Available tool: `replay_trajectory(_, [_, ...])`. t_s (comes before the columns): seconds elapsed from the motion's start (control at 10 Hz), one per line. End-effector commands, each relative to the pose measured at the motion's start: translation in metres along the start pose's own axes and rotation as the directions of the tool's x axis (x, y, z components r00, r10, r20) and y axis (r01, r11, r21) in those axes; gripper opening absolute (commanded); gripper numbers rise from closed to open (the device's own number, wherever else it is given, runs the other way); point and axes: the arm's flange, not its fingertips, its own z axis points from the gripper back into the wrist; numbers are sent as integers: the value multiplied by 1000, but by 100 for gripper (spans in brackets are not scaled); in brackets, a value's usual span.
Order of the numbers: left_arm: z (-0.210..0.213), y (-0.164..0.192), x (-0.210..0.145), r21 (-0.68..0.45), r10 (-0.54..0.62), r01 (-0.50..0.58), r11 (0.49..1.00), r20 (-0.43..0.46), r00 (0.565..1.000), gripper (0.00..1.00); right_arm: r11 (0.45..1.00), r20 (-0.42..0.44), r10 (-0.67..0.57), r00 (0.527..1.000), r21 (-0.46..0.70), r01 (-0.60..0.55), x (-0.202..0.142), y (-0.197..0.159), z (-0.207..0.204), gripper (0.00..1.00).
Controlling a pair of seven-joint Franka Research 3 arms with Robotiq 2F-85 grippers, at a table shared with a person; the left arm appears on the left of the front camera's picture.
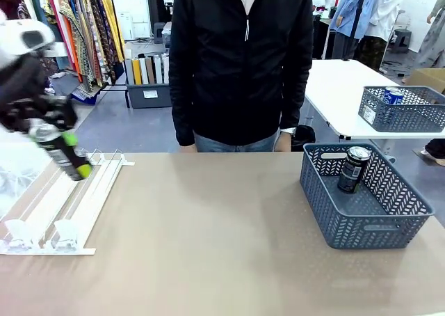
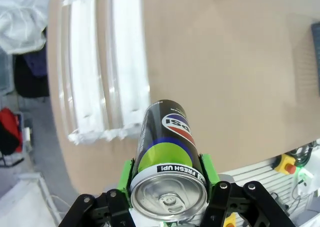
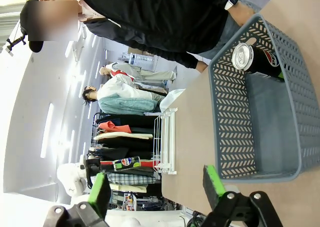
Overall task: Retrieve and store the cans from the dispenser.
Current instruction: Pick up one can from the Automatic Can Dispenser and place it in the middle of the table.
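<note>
My left gripper [image 1: 52, 131] is shut on a black Pepsi can with green marks [image 1: 64, 154] and holds it tilted above the upper end of the white dispenser [image 1: 66, 201]. In the left wrist view the can [image 2: 167, 152] sits between the green pads [image 2: 126, 179] of the gripper [image 2: 167, 184], silver top towards the camera, with the dispenser's lanes [image 2: 105, 67] below. A second black can [image 1: 353, 168] stands in the grey-blue basket [image 1: 372, 225]. My right gripper [image 3: 157, 192] is open and holds nothing, beside the basket [image 3: 225, 112] with its can [image 3: 255, 59].
A person in a black jacket [image 1: 240, 58] stands at the table's far edge. Behind, a white table carries another mesh basket [image 1: 403, 114] with a blue can [image 1: 393, 95]. The brown tabletop [image 1: 208, 232] lies bare between dispenser and basket.
</note>
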Motion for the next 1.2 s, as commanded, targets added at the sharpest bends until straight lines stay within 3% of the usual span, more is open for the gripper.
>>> replay_trajectory(0.0, [-11, -71, 36, -3, -89, 89, 996, 3, 996, 0, 1000, 5, 0, 1000, 9, 0, 0, 2, 1, 100])
replay_trajectory(0.3, [-76, -193, 56, 9, -228, 229, 973, -64, 972, 0, 1000, 5, 0, 1000, 9, 0, 0, 2, 1, 100])
replay_trajectory(0.5, [-123, -247, 58, 0, -283, 284, 959, -96, 954, 0, 1000, 5, 0, 1000, 9, 0, 0, 2, 1, 100])
replay_trajectory(0.8, [-178, -291, 48, -34, -323, 321, 946, -113, 940, 0, 1000, 5, 0, 1000, 9, 0, 0, 2, 1, 100])
replay_trajectory(1.1, [-208, -298, 44, -41, -343, 340, 939, -99, 934, 0, 1000, 5, 0, 1000, 9, 0, 0, 2, 1, 100])
